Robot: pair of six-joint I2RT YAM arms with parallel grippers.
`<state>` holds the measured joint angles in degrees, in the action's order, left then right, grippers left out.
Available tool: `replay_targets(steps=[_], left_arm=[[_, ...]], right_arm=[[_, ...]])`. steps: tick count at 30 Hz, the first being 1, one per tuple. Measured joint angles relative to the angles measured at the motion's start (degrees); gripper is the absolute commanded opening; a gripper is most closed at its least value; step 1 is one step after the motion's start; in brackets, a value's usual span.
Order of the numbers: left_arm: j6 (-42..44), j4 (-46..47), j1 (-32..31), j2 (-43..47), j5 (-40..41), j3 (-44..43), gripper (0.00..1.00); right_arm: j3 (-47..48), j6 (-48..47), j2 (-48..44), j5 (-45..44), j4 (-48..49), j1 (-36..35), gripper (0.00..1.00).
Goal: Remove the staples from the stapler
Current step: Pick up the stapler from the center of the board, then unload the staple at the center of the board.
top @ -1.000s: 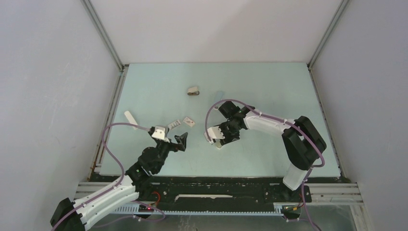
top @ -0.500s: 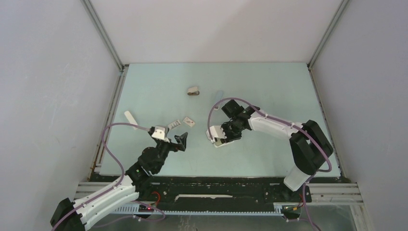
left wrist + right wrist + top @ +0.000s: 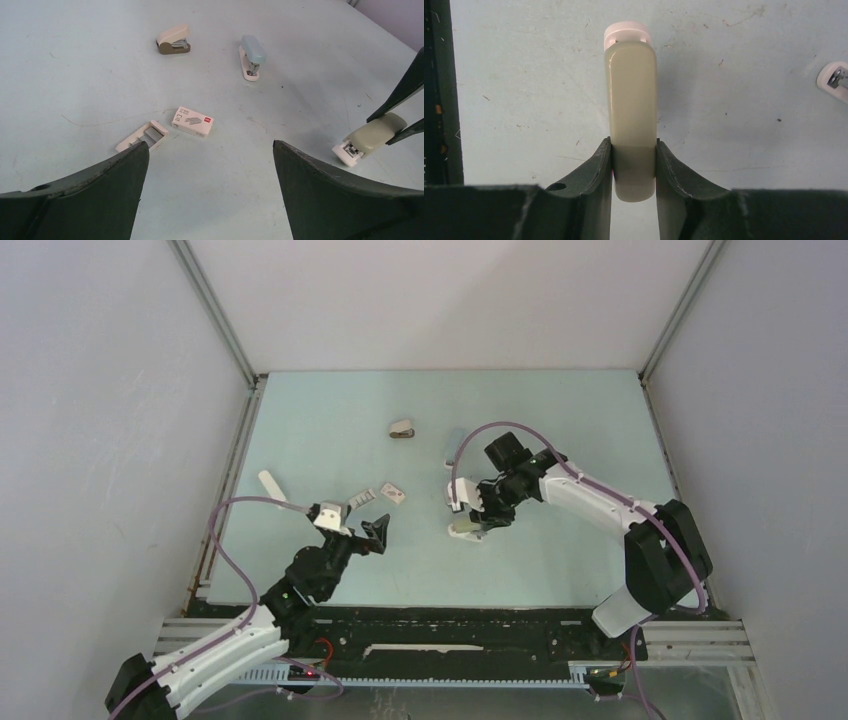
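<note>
A pale-blue stapler (image 3: 252,52) with a whitish end lies free on the table, close to the right gripper; it is a faint shape (image 3: 455,440) in the top view. My right gripper (image 3: 633,142) (image 3: 478,523) is shut on the rear of a different, cream-green stapler (image 3: 630,90) (image 3: 372,136), whose white end points away from the wrist, low over the table. My left gripper (image 3: 209,145) (image 3: 365,525) hovers open with nothing between its fingers, to the left of the cream stapler. The staples box is in view.
A squat grey-brown stapler with a cream top (image 3: 173,40) (image 3: 401,429) lies at the back. A closed white box (image 3: 193,121) and an open white tray with grey contents (image 3: 145,137) lie just ahead of the left gripper. A white strip (image 3: 271,484) lies at the left.
The right jaws have closed onto the cream stapler, and the right arm has swung a little to the right with it. The left arm has stayed still.
</note>
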<state>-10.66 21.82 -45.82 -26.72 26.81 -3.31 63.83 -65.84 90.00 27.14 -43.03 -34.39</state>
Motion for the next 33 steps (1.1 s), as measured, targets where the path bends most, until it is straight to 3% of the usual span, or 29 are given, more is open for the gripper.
replay_targets(steps=[33], left_arm=[[0.02, -0.02, 0.00, 0.20, -0.02, 0.74, 1.00]], right_arm=[[-0.04, 3.30, -2.47, 6.86, -2.19, 4.42, 0.00]])
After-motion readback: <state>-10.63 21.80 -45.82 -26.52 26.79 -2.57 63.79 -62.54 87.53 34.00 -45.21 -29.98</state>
